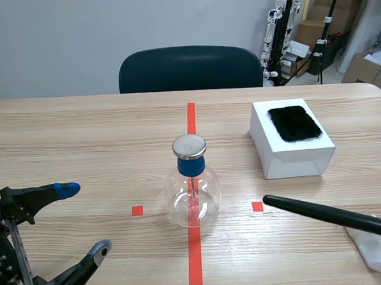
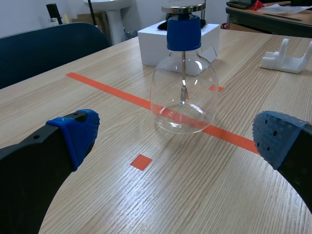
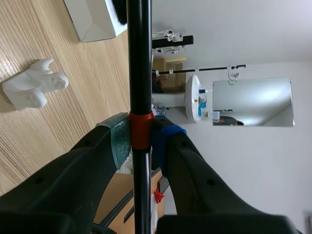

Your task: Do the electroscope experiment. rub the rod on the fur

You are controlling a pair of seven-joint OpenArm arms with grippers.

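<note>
- Right jaws are seen clenched on the rod (image 3: 140, 58), gripped at its orange-red band (image 3: 140, 131) near 1 end.
- Left jaws are released, with the pads (image 2: 278, 139) spread wide and nothing between them. They are parked low at the robot's near left of the surface (image 1: 81, 135), with the electroscope (image 1: 193, 193) ahead of them and apart.
- The rod is carried in from the right, apparently lifted off the surface. Its free tip is pointed toward the middle, near the red square mark beside the electroscope.
- The fur (image 1: 294, 123) is laid on top of the white box (image 1: 293, 159), beyond the rod and well apart from it, so no rubbing is yet begun.
- The rod is judged stiff, light and smooth, and probably slippery. The hold at the band looks right, since a long free length is left for stroking.
- The fur is judged soft and yielding. Whether it is fixed to the box cannot be told, and a light box could be pushed along by hard strokes.
- The electroscope is glass with a blue stopper (image 1: 192, 166) and a metal disc (image 1: 189, 146). It is judged fragile and is best kept out of the rod's swing.
- Counted: 1 rod, 1 patch of fur, 1 box, 1 electroscope, 1 white plastic stand (image 1: 375, 251) below the rod, and 1 chair (image 1: 190, 69) at the far side.
</note>
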